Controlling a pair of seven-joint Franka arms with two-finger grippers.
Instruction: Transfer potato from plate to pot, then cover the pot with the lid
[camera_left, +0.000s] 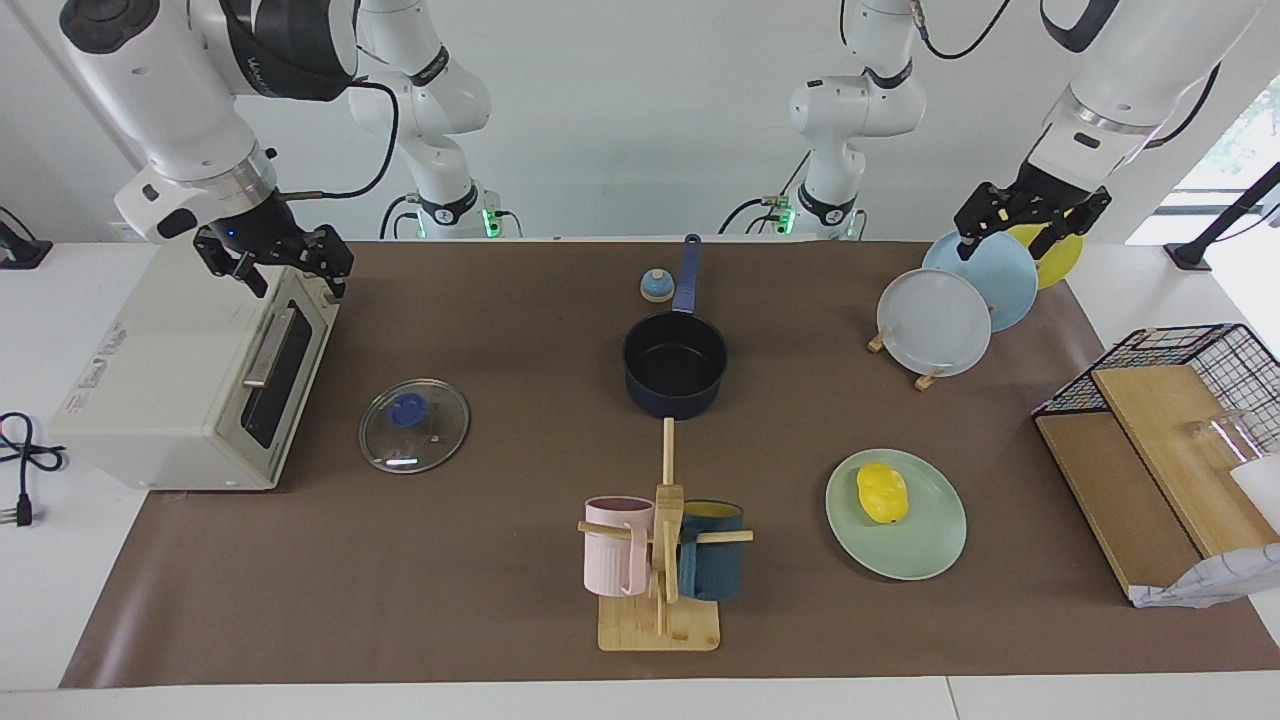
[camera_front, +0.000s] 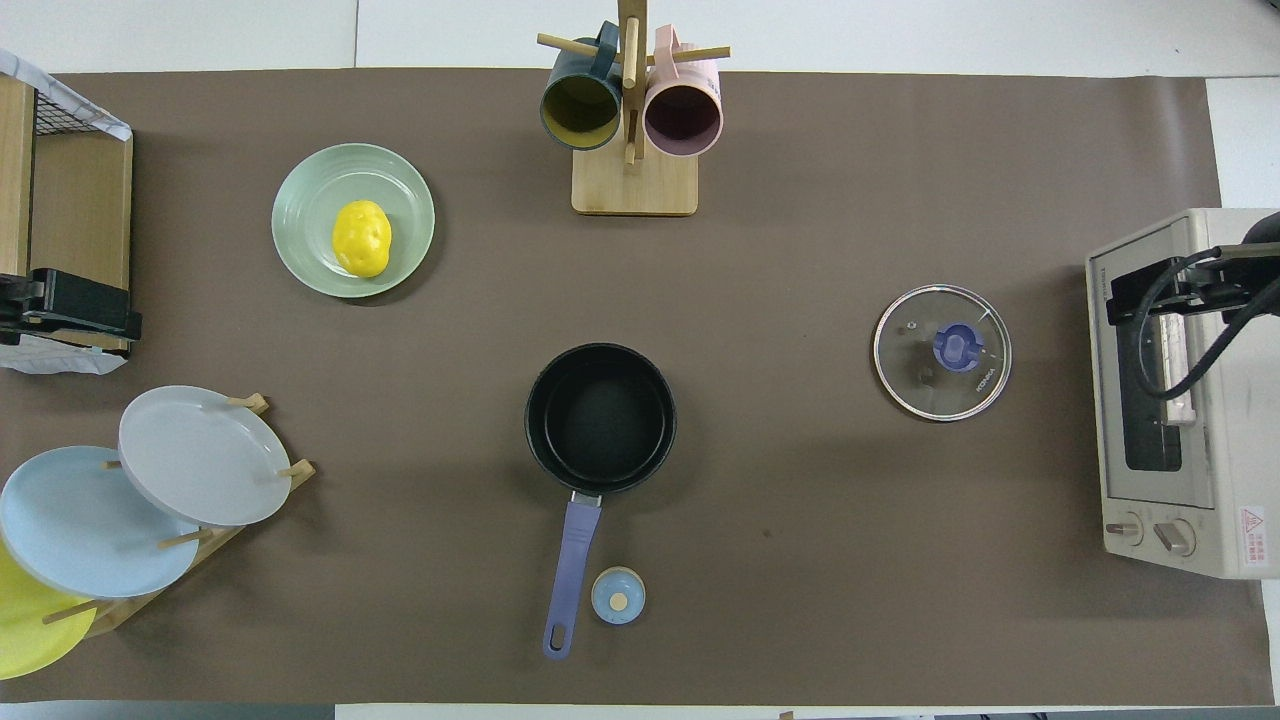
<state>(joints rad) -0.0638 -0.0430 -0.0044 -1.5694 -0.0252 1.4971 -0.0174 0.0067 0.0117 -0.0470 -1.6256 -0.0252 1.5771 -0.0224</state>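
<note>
Waiting with jaws wide, the left gripper (camera_left: 1030, 222) hangs near the plate rack (camera_left: 935, 330); the potato (camera_left: 882, 492) lies on the plate (camera_left: 930, 545), at ten o'clock from the pot (camera_left: 675, 362); a centred, top-down pinch looks best, while the right gripper (camera_left: 272, 262) idles open over the toaster oven (camera_left: 160, 385).

Yellow potato (camera_left: 882, 493) on mint plate (camera_left: 925, 550); navy pot (camera_left: 675, 365) empty (uncovered), glass lid (camera_left: 414, 425) flat nr right arm's end.

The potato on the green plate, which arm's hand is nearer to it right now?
Left. The left hand hangs near the plate rack at the potato's end of the table; the right hand is over the toaster oven at the other end.
</note>
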